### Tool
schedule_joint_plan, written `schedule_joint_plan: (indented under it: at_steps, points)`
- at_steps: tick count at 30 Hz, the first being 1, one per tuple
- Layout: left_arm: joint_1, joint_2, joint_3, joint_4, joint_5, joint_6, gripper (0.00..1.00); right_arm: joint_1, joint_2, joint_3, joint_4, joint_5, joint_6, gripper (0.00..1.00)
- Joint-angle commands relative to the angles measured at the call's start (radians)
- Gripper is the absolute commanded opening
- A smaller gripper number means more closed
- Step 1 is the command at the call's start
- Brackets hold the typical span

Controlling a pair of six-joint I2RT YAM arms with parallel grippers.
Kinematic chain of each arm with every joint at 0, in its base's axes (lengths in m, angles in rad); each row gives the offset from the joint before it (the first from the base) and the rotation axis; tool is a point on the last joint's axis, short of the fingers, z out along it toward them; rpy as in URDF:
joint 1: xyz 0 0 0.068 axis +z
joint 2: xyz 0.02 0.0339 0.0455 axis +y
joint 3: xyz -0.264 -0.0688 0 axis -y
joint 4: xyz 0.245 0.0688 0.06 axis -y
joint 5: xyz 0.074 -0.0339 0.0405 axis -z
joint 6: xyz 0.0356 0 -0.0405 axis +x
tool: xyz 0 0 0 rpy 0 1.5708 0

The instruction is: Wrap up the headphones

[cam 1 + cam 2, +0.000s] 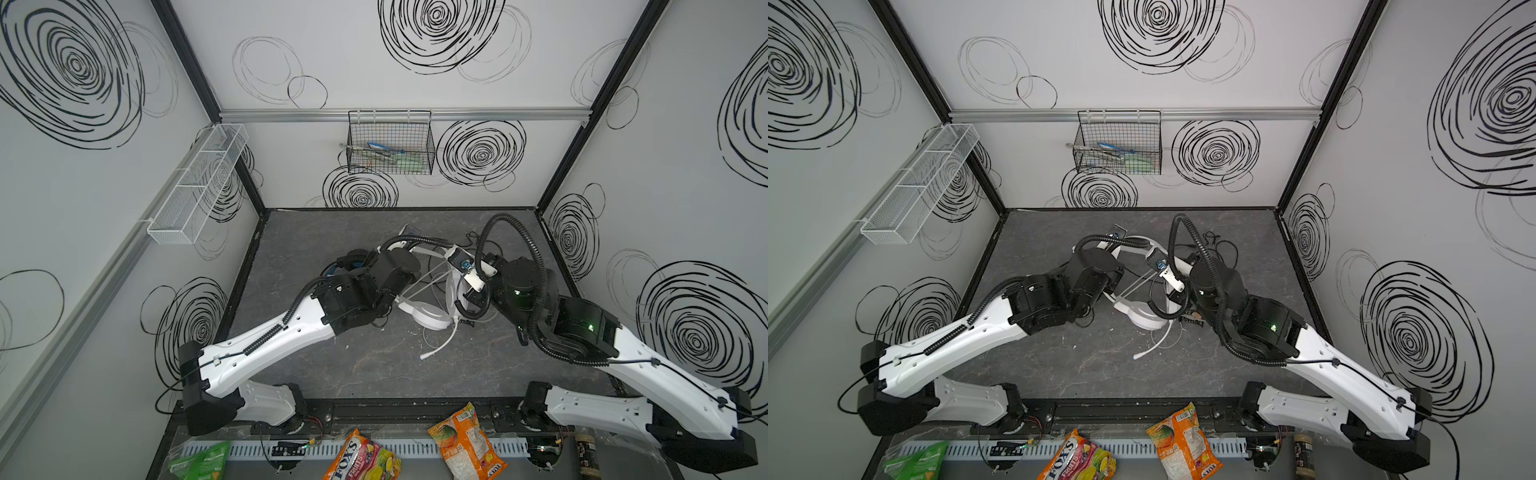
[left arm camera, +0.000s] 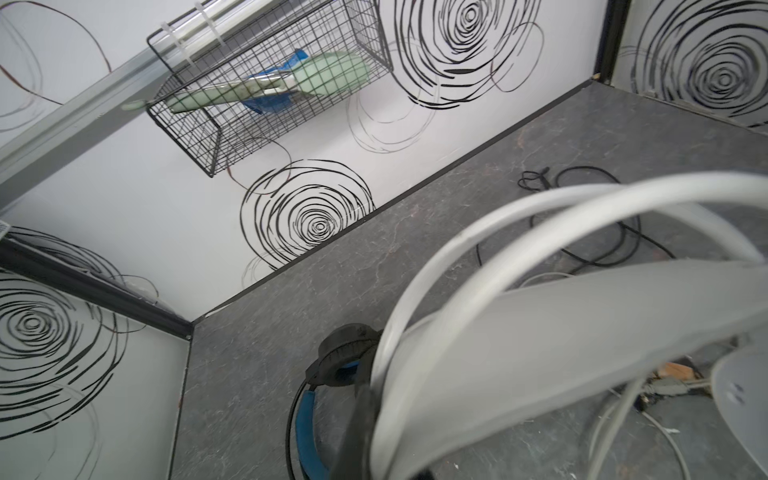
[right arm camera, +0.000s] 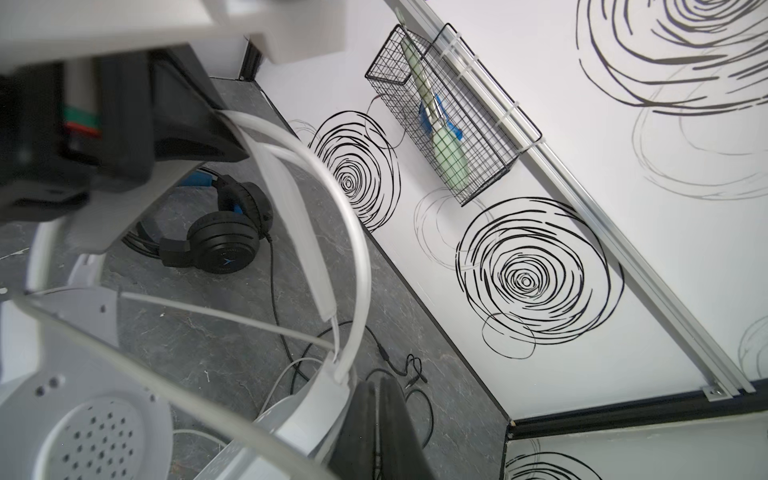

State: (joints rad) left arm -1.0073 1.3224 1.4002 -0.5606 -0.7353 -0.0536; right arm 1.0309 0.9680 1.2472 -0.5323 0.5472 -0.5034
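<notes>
At mid-counter (image 1: 353, 365), the left gripper (image 1: 390, 301) clamps shut on the white headset (image 1: 428, 318) headband. The right gripper (image 3: 376, 432), also closed, sits beside its earcup arm. The black headset (image 3: 224, 245) lies behind the left arm.

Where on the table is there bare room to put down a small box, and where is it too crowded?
Free: the front strip of the table, from the white cable's plug to the front edge; also the back left corner, behind the black headset. Crowded: the middle, with the white headset and both arms over it, and the back right, with the loose black cable.
</notes>
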Motion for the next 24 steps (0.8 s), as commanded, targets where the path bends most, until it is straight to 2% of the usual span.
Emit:
schedule_joint_plan:
  at_steps: [1,4,15,24]
  points:
    - [0.013,-0.071,-0.005,0.024,0.112,-0.029,0.00,-0.057,-0.019,0.006,0.080,-0.019,-0.015,0.11]
    - [0.017,-0.084,-0.002,0.017,0.194,-0.037,0.00,-0.095,-0.023,0.006,0.089,-0.062,-0.015,0.11]
    - [0.015,-0.129,0.013,-0.003,0.306,-0.074,0.00,-0.147,-0.066,-0.019,0.112,-0.085,0.006,0.16]
    - [0.023,-0.163,0.004,0.012,0.317,-0.124,0.00,-0.161,-0.103,-0.055,0.121,-0.079,0.029,0.17]
